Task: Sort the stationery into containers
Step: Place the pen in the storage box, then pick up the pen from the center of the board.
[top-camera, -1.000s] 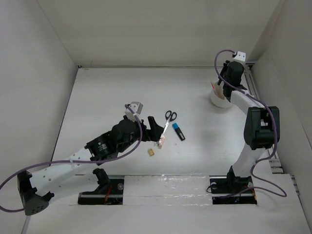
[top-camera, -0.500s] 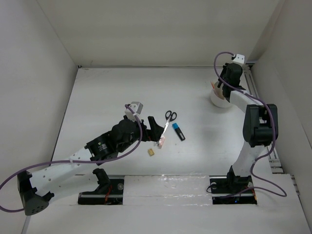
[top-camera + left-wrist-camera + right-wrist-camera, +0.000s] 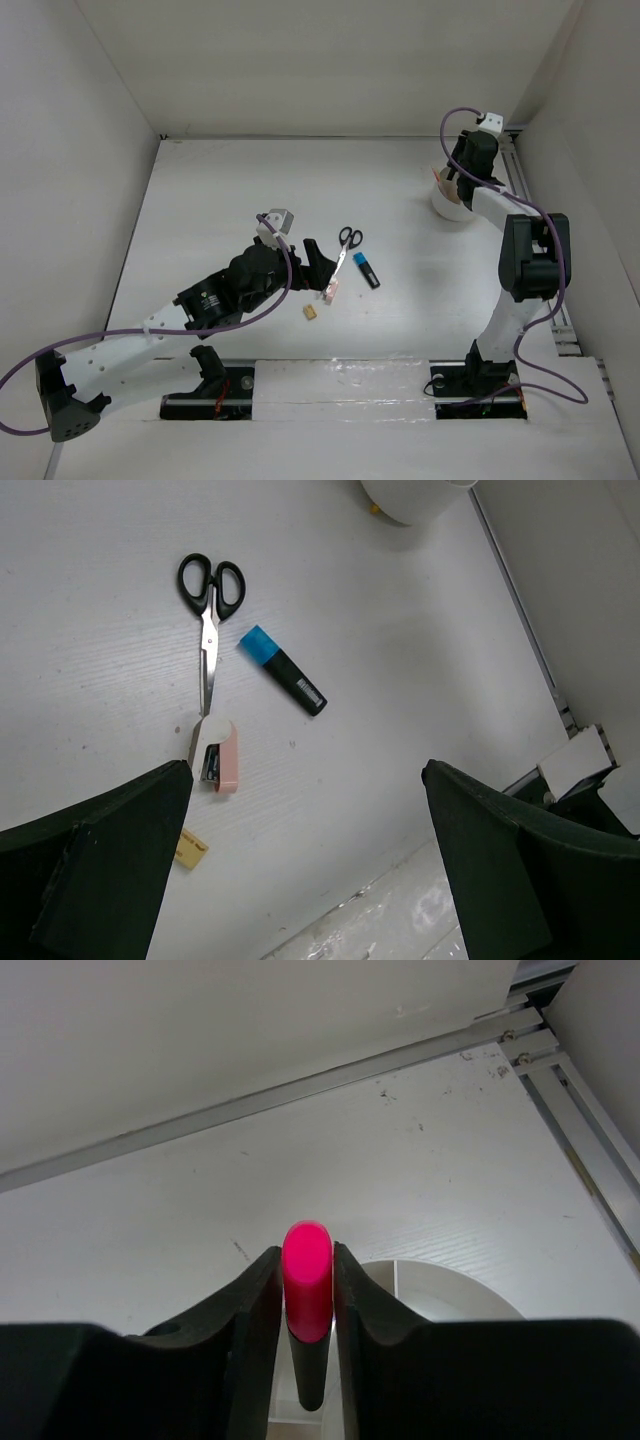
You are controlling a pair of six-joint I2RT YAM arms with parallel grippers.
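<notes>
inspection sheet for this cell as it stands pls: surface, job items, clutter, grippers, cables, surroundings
Surface: white table, a few small dark specks, no spills seen.
Job's things: scissors, blue-capped marker, small pink item at the scissors' tip and small tan piece lie loose mid-table. The white tub stands far right.
Clutter: nothing seen.
Grippers: left gripper is open, above the loose items, holding nothing. The right gripper is shut on the pink-capped marker, over the tub.
Cables: purple cable loops free off the right arm, another off the left. Neither touches the items.
Surroundings: white walls on three sides; metal rail along the right edge.
</notes>
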